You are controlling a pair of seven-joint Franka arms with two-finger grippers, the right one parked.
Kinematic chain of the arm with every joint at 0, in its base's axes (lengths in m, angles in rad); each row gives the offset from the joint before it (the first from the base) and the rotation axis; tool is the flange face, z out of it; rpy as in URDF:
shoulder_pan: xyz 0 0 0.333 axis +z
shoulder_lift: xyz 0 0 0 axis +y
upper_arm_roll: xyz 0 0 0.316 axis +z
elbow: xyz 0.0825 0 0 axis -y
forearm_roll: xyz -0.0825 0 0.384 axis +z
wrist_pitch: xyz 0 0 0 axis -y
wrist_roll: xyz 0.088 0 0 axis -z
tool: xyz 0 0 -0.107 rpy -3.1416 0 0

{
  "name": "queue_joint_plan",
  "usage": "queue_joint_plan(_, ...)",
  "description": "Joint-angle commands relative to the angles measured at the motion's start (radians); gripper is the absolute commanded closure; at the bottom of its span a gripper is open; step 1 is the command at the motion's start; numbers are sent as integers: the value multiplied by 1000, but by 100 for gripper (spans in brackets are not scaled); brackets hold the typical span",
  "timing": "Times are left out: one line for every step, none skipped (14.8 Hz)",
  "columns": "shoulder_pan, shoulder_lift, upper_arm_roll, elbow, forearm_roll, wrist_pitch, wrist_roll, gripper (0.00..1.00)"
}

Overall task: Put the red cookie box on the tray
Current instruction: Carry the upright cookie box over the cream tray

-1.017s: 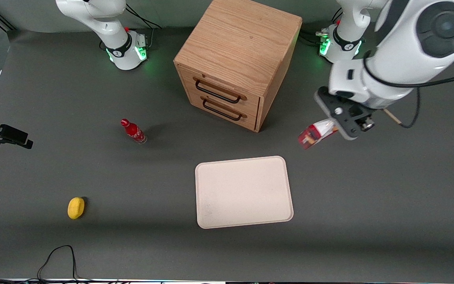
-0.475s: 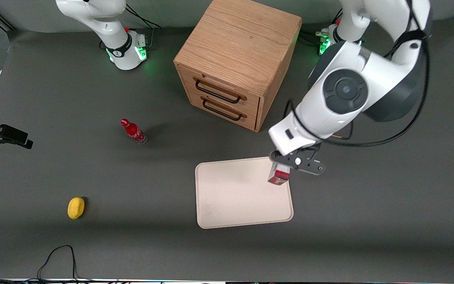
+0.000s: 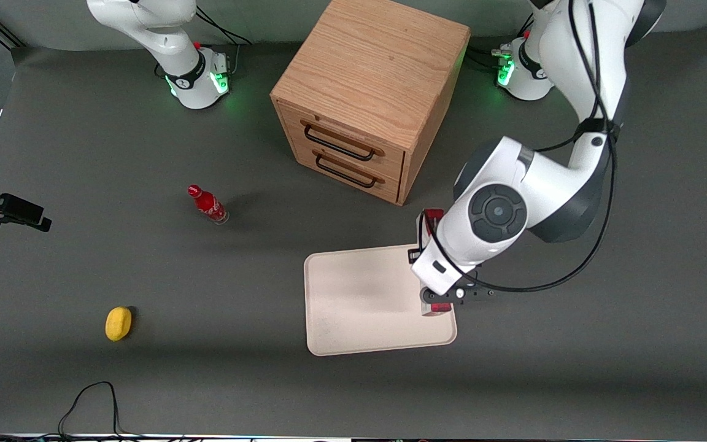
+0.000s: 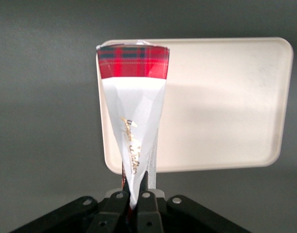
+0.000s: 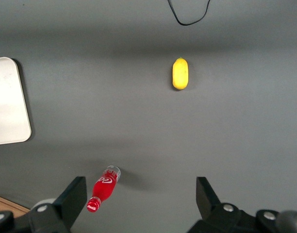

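Observation:
The red cookie box (image 4: 133, 104) is held in my left gripper (image 4: 135, 193), which is shut on its near end. The box stretches away from the fingers, white patch in the middle and red tartan at its outer end. It hangs along the edge of the cream-white tray (image 4: 221, 107) toward the working arm's end. I cannot tell whether it touches the tray. In the front view my gripper (image 3: 445, 299) is over that edge of the tray (image 3: 359, 301), and the arm hides most of the box (image 3: 432, 221).
A wooden two-drawer cabinet (image 3: 366, 98) stands farther from the front camera than the tray. A small red bottle (image 3: 207, 204) and a yellow lemon-like object (image 3: 118, 323) lie toward the parked arm's end. A black cable (image 3: 92, 399) lies at the table's near edge.
My gripper has carried the box from beside the cabinet at the working arm's end to the tray's edge, moving nearer the front camera and lower, and the box has turned along that edge.

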Motion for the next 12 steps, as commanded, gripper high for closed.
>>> queue_joint_plan(-15,70,7,18,63,69,-56,100)
queue_joint_plan(-11,88,7,3,66,113,-101,100)
queue_joint_plan(-9,97,8,-19,74,155,-108,100)
queue_joint_plan(-9,110,8,-48,90,198,-114,100)
queue_joint_plan(-9,120,8,-66,101,241,-117,100)
queue_joint_plan(-7,127,10,-74,103,259,-120,100)
queue_joint_plan(-9,136,18,-77,103,263,-122,100)
queue_joint_plan(-9,143,21,-77,101,264,-123,100)
queue_joint_plan(-9,151,22,-77,103,264,-123,100)
queue_joint_plan(-9,156,22,-80,103,264,-125,100)
queue_joint_plan(-9,159,22,-83,103,266,-129,100)
queue_joint_plan(-9,159,22,-85,101,273,-131,100)
